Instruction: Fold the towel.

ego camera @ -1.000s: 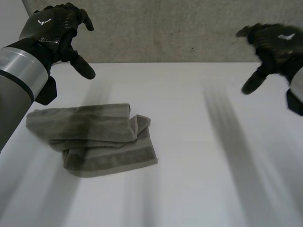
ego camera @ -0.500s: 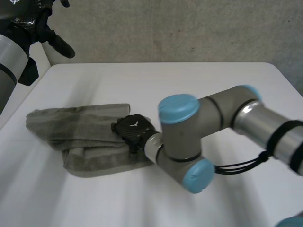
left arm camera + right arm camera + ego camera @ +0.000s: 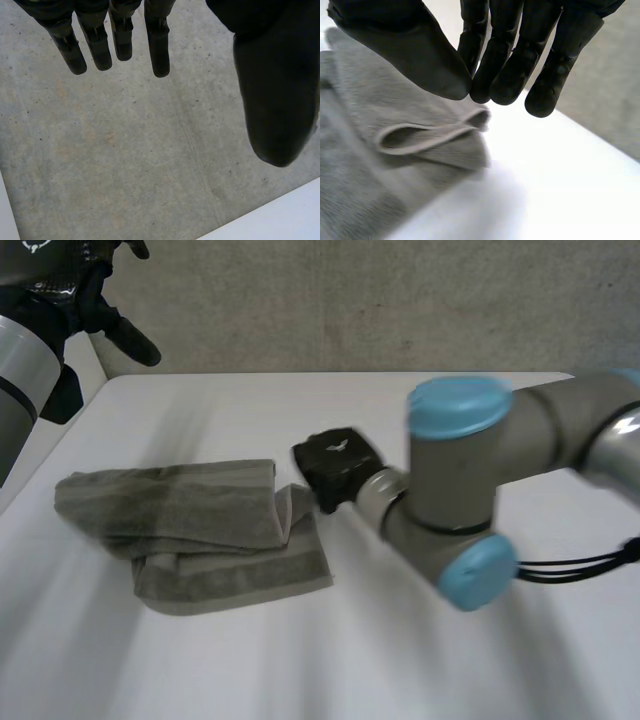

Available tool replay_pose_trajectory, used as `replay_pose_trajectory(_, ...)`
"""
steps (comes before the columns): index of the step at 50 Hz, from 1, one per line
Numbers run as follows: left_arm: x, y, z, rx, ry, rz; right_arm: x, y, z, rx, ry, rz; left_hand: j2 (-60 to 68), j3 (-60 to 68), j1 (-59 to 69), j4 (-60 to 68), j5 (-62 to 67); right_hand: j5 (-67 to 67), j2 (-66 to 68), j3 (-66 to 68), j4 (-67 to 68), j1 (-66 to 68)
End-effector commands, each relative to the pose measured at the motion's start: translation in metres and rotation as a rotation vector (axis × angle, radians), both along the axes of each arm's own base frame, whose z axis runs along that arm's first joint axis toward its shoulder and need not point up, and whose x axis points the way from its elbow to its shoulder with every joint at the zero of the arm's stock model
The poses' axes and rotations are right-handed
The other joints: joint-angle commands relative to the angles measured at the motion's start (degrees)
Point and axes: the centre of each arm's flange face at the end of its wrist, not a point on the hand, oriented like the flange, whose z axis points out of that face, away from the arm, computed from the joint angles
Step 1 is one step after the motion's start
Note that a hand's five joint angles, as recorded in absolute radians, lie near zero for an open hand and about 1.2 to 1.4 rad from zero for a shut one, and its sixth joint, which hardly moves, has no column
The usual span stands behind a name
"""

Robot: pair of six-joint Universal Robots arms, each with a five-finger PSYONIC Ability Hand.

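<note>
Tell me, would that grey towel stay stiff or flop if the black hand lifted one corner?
Probably flop: the towel lies in soft, uneven folds, with a looped edge sagging open by the right hand. Lifted by a corner, it would likely droop and unfold. Its fuzzy surface looks grippy, so a push might bunch it rather than slide it.

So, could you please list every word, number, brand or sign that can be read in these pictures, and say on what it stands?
No words or numbers can be read anywhere.
Right hand: a small white emblem on its back, a sign without letters.
Left hand: part of a white mark on its back, cut off by the edge of the head view, not readable.
Towel: plain, no label or tag visible.
</note>
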Motion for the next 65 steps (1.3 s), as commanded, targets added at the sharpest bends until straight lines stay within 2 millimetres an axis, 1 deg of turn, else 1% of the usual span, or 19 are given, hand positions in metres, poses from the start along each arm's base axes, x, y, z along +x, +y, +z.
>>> replay_pose_trajectory(1, -0.002, 0.001, 0.000, 0.000, -0.001, -0.006, -0.021, -0.007, 0.017, -0.057, -0.010, -0.035, -3.46, -3.68, -4.02, -4.08, -2.44, -42.67, -40.87, -41.08, -41.53, -42.78)
replay_pose_trajectory(2, -0.002, 0.001, -0.001, 0.002, -0.002, -0.006, -0.014, -0.002, 0.013, -0.053, -0.013, -0.015, -3.46, -3.68, -4.02, -4.08, -2.44, -58.33, -56.52, -56.73, -57.19, -58.44)
replay_pose_trajectory(5, -0.002, 0.000, -0.003, 0.009, -0.004, -0.006, -0.006, 0.005, 0.003, -0.038, -0.006, 0.009, -3.46, -3.68, -4.02, -4.08, -2.44, -59.83, -58.03, -58.24, -58.69, -59.94)
replay_pose_trajectory(10, -0.003, 0.000, -0.004, 0.010, -0.006, -0.008, 0.043, 0.032, -0.029, -0.034, -0.002, 0.115, -3.46, -3.68, -4.02, -4.08, -2.44, -60.50, -58.70, -58.91, -59.37, -60.62)
replay_pose_trajectory(17, -0.002, -0.001, -0.004, 0.008, -0.005, -0.005, 0.062, 0.024, -0.071, 0.015, 0.022, 0.123, -3.46, -3.68, -4.02, -4.08, -2.44, -58.83, -57.03, -57.24, -57.69, -58.94)
replay_pose_trajectory(24, -0.003, -0.002, -0.005, 0.009, -0.007, -0.006, 0.070, 0.018, -0.081, 0.035, 0.013, 0.117, -3.46, -3.68, -4.02, -4.08, -2.44, -26.02, -24.22, -24.43, -24.88, -26.13)
replay_pose_trajectory(26, -0.003, -0.002, -0.006, 0.009, -0.007, -0.006, 0.070, 0.017, -0.079, 0.030, 0.009, 0.115, -3.46, -3.68, -4.02, -4.08, -2.44, 1.27, 3.07, 2.86, 2.40, 1.15)
replay_pose_trajectory(30, -0.005, -0.004, -0.011, 0.025, -0.012, -0.009, 0.067, 0.016, -0.073, 0.032, 0.008, 0.110, -3.46, -3.68, -4.02, -4.08, -2.44, 2.68, 4.49, 4.28, 3.82, 2.57)
replay_pose_trajectory(36, -0.014, -0.008, -0.037, 0.096, -0.042, -0.031, 0.034, 0.003, -0.038, 0.035, 0.014, 0.045, -3.46, -3.68, -4.02, -4.08, -2.44, 2.68, 4.49, 4.28, 3.82, 2.57)
replay_pose_trajectory(38, -0.019, -0.008, -0.048, 0.123, -0.053, -0.048, 0.001, -0.010, -0.011, 0.031, 0.006, -0.017, -3.46, -3.68, -4.02, -4.08, -2.44, 2.68, 4.49, 4.28, 3.82, 2.57)
replay_pose_trajectory(41, -0.035, -0.007, -0.075, 0.191, -0.092, -0.117, -0.018, -0.019, 0.002, 0.019, -0.001, -0.058, -3.29, -3.51, -3.85, -3.91, -2.28, 2.68, 4.49, 4.28, 3.82, 2.57)
replay_pose_trajectory(43, -0.044, -0.005, -0.089, 0.220, -0.120, -0.158, -0.053, -0.042, 0.024, -0.032, -0.023, -0.149, -3.29, -3.51, -3.85, -3.91, -2.27, 2.68, 4.49, 4.28, 3.82, 2.57)
replay_pose_trajectory(46, -0.063, 0.004, -0.112, 0.248, -0.206, -0.245, -0.083, -0.059, 0.039, -0.088, -0.027, -0.224, -3.29, -3.51, -3.85, -3.91, -2.27, 2.68, 4.49, 4.28, 3.82, 2.57)
replay_pose_trajectory(50, -0.078, 0.015, -0.140, 0.234, -0.380, -0.314, -0.109, -0.072, 0.046, -0.126, 0.014, -0.289, -3.46, -3.68, -4.02, -4.08, -2.44, 2.68, 4.49, 4.28, 3.82, 2.57)
replay_pose_trajectory(56, -0.078, 0.018, -0.151, 0.196, -0.504, -0.318, -0.139, -0.086, 0.039, -0.188, 0.153, -0.356, -3.46, -3.68, -4.02, -4.08, -2.44, 2.68, 4.49, 4.28, 3.82, 2.57)
replay_pose_trajectory(60, -0.078, 0.020, -0.149, 0.192, -0.504, -0.319, -0.143, -0.087, 0.030, -0.185, 0.206, -0.387, -3.46, -3.68, -4.02, -4.08, -2.44, -12.23, -10.42, -10.63, -11.09, -12.34)
replay_pose_trajectory(62, -0.079, 0.023, -0.146, 0.192, -0.505, -0.323, -0.145, -0.084, 0.023, -0.168, 0.244, -0.420, -3.46, -3.68, -4.02, -4.08, -2.44, -40.49, -38.69, -38.90, -39.36, -40.61)
replay_pose_trajectory(63, -0.079, 0.023, -0.146, 0.192, -0.505, -0.323, -0.145, -0.084, 0.023, -0.168, 0.244, -0.420, -3.46, -3.68, -4.02, -4.08, -2.44, -40.65, -38.85, -39.06, -39.52, -40.77)
replay_pose_trajectory(65, -0.078, 0.026, -0.146, 0.198, -0.507, -0.326, -0.148, -0.079, 0.013, -0.141, 0.269, -0.440, -3.46, -3.68, -4.02, -4.08, -2.44, -66.12, -64.32, -64.53, -64.99, -66.24)
